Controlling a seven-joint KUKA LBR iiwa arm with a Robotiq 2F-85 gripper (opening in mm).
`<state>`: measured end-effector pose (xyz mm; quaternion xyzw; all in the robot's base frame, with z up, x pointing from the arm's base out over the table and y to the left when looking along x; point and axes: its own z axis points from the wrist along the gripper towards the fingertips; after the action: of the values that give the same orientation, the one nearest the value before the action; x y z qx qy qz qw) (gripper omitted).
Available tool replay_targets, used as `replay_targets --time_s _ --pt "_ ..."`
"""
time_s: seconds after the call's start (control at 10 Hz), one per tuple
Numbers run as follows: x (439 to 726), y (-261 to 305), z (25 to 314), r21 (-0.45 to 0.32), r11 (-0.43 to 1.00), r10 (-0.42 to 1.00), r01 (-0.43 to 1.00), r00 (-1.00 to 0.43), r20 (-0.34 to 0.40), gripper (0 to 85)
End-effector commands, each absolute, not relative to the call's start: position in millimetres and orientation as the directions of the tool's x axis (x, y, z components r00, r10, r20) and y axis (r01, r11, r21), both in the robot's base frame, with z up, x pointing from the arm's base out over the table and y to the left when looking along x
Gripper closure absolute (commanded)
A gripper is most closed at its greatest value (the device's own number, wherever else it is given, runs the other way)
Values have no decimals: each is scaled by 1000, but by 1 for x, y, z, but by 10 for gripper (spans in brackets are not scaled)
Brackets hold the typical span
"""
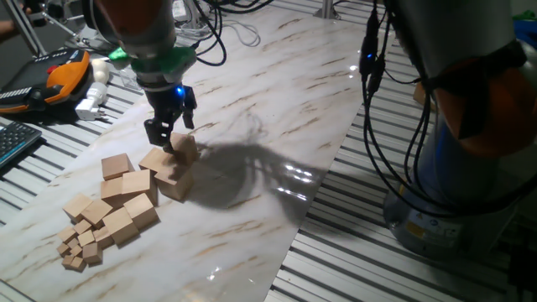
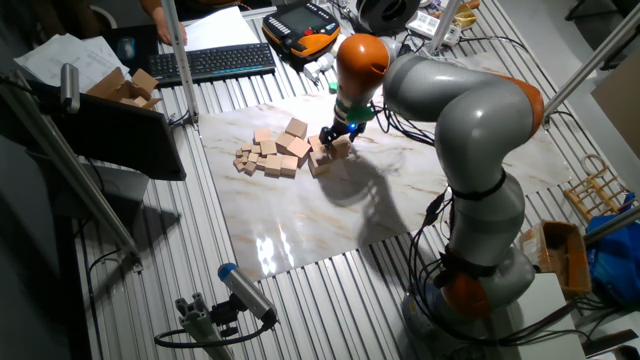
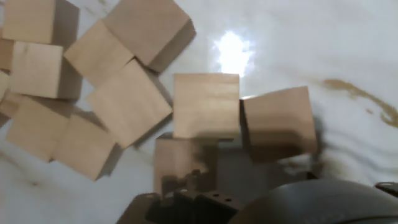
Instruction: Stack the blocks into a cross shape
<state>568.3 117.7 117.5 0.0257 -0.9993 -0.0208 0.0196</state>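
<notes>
Your arm (image 2: 470, 120) bends over the marble table (image 1: 277, 109), its gripper (image 1: 166, 134) low above the end of the pile with the larger blocks (image 1: 126, 197). The fingers stand wide apart and grip nothing; in the hand view the block (image 3: 206, 104) just ahead of the hand sits square, with a second block (image 3: 278, 121) tilted and touching its right side and a third (image 3: 185, 163) under the hand. The tiny cubes (image 1: 80, 247) lie at the pile's other end.
</notes>
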Motion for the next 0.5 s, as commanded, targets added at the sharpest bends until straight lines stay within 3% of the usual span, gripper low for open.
replay_targets --time_s 0.0,0.4 --pt "574 112 119 43 997 -64 -62 -997 45 0" --pt "579 107 106 -2 996 -94 -94 -996 8 0"
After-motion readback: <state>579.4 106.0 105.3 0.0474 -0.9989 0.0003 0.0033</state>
